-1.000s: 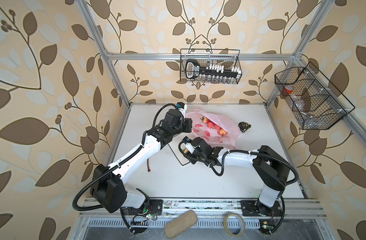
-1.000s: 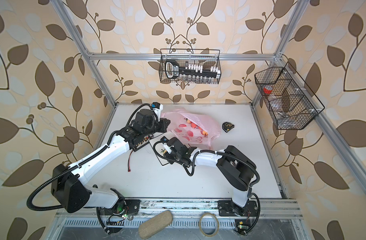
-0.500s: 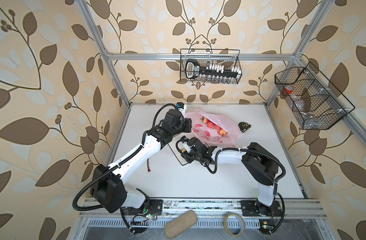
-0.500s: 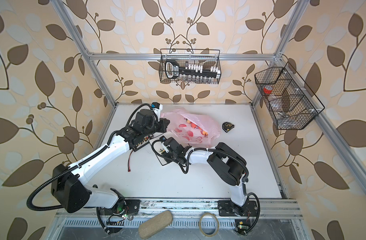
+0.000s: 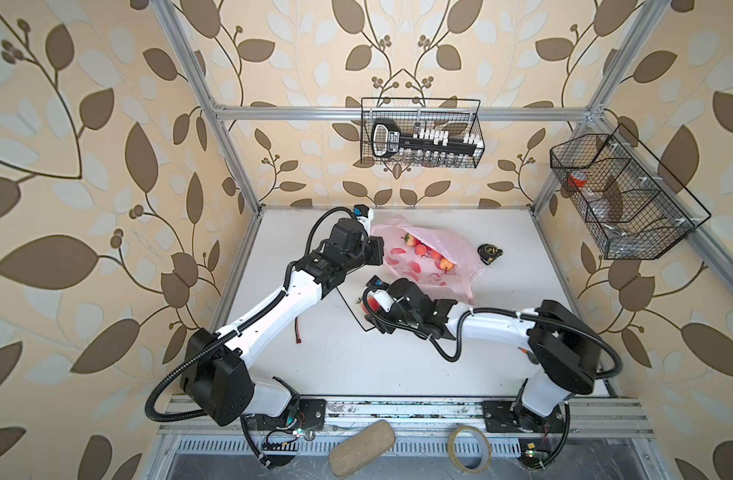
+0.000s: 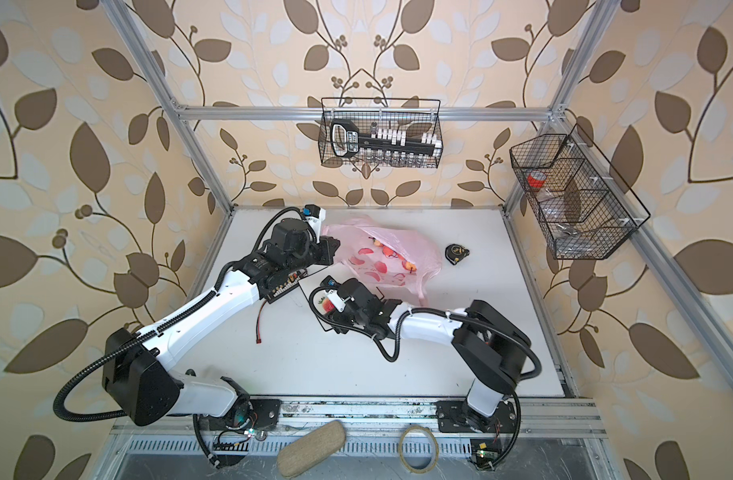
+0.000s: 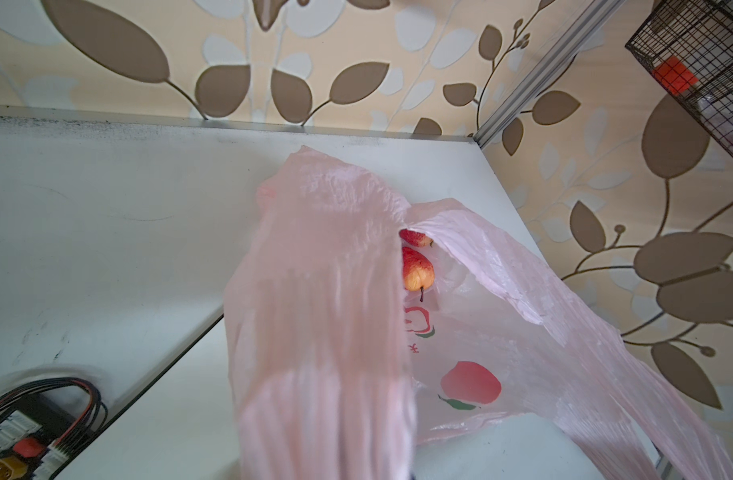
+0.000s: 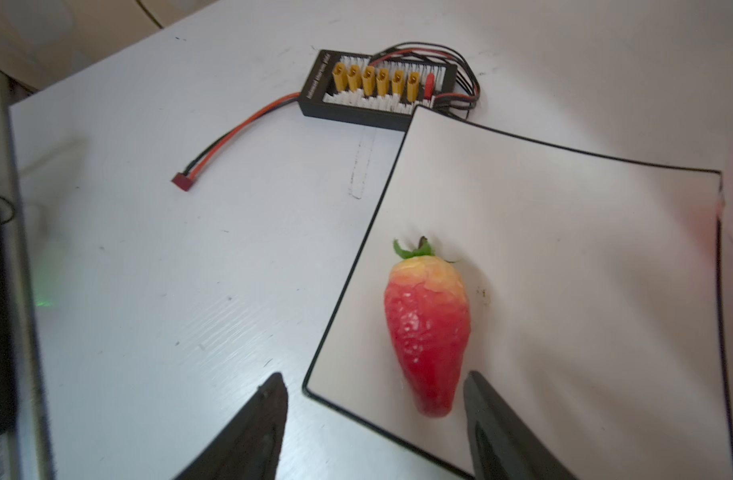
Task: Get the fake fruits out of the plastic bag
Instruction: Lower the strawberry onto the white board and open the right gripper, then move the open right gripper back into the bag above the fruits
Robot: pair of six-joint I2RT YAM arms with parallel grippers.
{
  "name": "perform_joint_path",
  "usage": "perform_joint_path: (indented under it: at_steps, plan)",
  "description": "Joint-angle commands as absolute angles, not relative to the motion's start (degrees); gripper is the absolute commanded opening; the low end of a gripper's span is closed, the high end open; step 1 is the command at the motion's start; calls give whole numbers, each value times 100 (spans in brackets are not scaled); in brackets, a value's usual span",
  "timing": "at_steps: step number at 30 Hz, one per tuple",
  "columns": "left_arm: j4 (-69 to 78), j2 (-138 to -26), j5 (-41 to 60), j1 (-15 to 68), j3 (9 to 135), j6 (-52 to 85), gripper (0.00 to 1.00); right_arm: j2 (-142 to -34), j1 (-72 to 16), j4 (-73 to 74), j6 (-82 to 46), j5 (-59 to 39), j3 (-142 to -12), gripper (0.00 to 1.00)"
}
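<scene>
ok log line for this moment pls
left gripper: shut on plastic bag | right gripper: open by strawberry | strawberry: lying on plate | other fruits: inside plastic bag

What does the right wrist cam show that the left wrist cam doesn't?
Right wrist only: one strawberry lying on the white plate, with the right gripper open, its tips either side of the berry's pointed end.
Left wrist only: the plastic bag's film stretched up close to the lens, two fruits visible inside its mouth, and a wire basket on the wall.
Both: the connector board with its red and black leads, and the white table.
</scene>
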State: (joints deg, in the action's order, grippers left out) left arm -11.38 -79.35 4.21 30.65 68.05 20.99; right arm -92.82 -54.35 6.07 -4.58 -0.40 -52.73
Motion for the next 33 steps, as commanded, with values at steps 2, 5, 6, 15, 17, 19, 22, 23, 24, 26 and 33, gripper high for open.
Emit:
perform_joint_path:
  at_steps: [2,5,6,15,17,19,22,23,24,26,33]
  plan:
    - [-1002,-7749,424,2997,6899,2010,0,-8307,-5554,596,-55,-343,-4603,66]
    - [-980,-7756,430,2997,6859,2013,0,-7654,-5555,369,-20,-340,-4308,65]
    - [-976,-7748,426,2994,6846,2010,0,-7452,-5557,255,0,-230,-4261,64]
    - [-918,-7732,468,2997,6804,2013,0,-6677,-5159,-684,78,1138,-4985,59]
    - [-914,-7734,490,2997,6809,1996,0,-6664,-4864,-676,113,1132,-5186,58]
    - [-898,-7717,497,2992,6798,1981,0,-6724,-4530,-648,302,1012,-5411,56]
    - [-807,-7669,529,2996,6742,1998,0,-6946,-4222,-629,894,865,-5699,53]
    - [-785,-7655,538,2994,6728,2007,0,-7030,-4166,-609,1131,848,-5755,52]
    - [-773,-7647,544,2997,6724,2019,0,-7130,-4125,-573,1434,856,-5797,51]
    - [-752,-7637,553,2994,6725,2052,0,-7359,-4057,-527,1956,804,-5874,50]
    - [-710,-7594,605,2995,6701,2127,0,-8282,-3791,-304,3433,857,-6043,44]
